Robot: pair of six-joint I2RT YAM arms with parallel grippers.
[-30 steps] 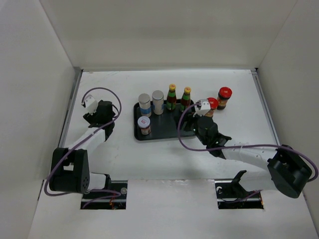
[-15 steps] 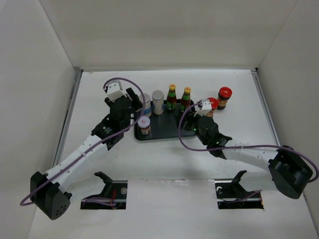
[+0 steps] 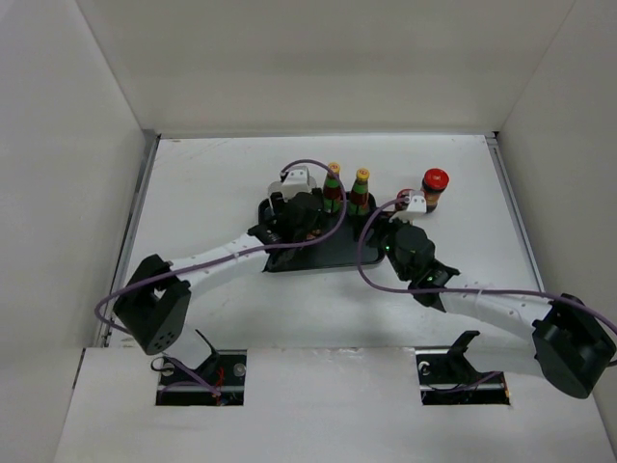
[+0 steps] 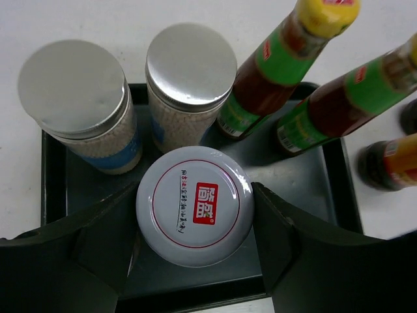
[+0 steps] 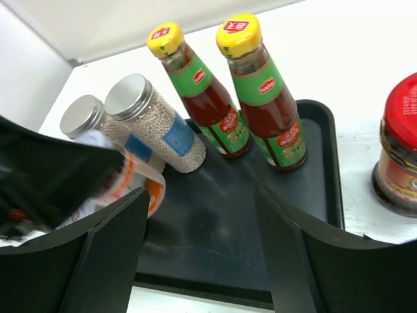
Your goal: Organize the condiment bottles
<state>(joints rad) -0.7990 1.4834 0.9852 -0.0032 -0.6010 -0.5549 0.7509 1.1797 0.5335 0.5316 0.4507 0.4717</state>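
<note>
A black tray (image 3: 328, 253) holds two silver-lidded shakers (image 4: 71, 88) (image 4: 191, 62), two yellow-capped bottles (image 3: 333, 183) (image 3: 362, 188) and a white-lidded jar (image 4: 194, 203). My left gripper (image 4: 194, 202) is closed on another white-lidded jar, one finger on each side, and holds it up over the tray. The jar (image 5: 130, 182) shows in the right wrist view beside the dark left gripper. My right gripper (image 5: 202, 195) is open over the tray's bare front right part (image 5: 215, 222), nothing between its fingers. A red-lidded jar (image 3: 435, 185) stands on the table right of the tray.
White walls close in the table on three sides. A dark jar with an orange label (image 4: 391, 166) stands just off the tray's right edge. The right arm's wrist (image 3: 410, 249) lies close to the tray's right side.
The left arm swung from the table's left side over the tray and carried a second white-lidded jar there in its grip. The right wrist shifted slightly right and now covers the nearer red-lidded jar from above.
</note>
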